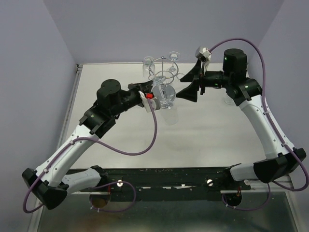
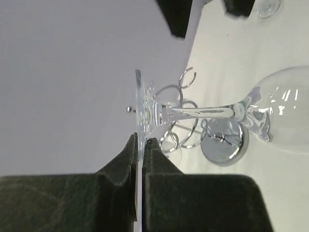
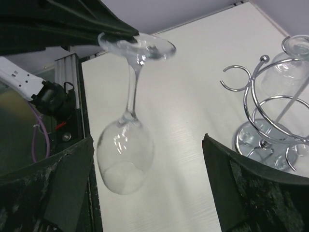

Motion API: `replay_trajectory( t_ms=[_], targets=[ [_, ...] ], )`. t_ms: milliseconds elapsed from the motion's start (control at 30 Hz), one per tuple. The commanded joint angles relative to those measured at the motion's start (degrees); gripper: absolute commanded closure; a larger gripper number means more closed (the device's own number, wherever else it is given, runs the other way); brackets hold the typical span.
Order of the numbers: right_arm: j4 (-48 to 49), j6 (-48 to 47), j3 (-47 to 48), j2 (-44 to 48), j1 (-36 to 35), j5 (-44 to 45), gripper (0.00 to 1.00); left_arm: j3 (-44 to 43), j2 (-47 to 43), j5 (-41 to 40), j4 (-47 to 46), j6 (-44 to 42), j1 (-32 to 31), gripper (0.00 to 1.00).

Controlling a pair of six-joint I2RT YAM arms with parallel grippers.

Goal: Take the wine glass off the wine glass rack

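Note:
A clear wine glass [image 1: 169, 112] hangs upside down from my left gripper [image 1: 158, 93], just in front of the chrome wine glass rack [image 1: 163, 71] and apart from its hooks. In the left wrist view my gripper [image 2: 140, 141] is shut on the rim of the glass's foot [image 2: 140, 104]; the stem [image 2: 203, 112] and bowl [image 2: 285, 108] stretch right, with the rack [image 2: 223, 145] behind. My right gripper [image 1: 179, 88] is open and empty, to the right of the glass. In the right wrist view the glass [image 3: 124, 159] hangs between my open right gripper's [image 3: 149, 183] fingers, rack [image 3: 268, 121] at the right.
Other glasses [image 1: 148, 63] [image 1: 173, 57] still hang on the rack's far side; one shows in the right wrist view [image 3: 295, 48]. Another glass [image 1: 228, 100] stands on the white table [image 1: 207, 140] behind my right arm. A metal rail [image 1: 75, 96] edges the table's left side.

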State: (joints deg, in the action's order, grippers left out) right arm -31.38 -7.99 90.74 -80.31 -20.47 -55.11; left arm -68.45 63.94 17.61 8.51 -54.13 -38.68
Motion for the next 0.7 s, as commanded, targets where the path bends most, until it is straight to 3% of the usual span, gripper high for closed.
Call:
replay_trajectory(
  t_ms=[0,100,233,500,667],
  targets=[
    [-1.58,-3.77,-3.02,3.14,2.01,2.46,0.0,-0.81,-5.84,1.45,11.32,16.75,6.57,1.0],
    [-2.46,-12.02,-4.86,4.9,2.01,1.06,0.0,-2.47,-5.24,8.21,19.32,26.77,13.61,1.0],
    [-2.38,-17.23,-4.17,4.99,2.01,2.37,0.04,-5.38,-1.9,15.77,29.7,32.05,16.52,1.0],
    [-2.55,-30.4,-5.39,6.04,0.17,5.54,0.06,-0.82,5.65,35.9,28.94,46.12,24.25,1.0],
    [-2.64,-37.88,-9.08,7.98,-1.59,7.12,0.06,-1.16,14.7,48.28,31.3,46.48,28.91,1.0]
  ],
)
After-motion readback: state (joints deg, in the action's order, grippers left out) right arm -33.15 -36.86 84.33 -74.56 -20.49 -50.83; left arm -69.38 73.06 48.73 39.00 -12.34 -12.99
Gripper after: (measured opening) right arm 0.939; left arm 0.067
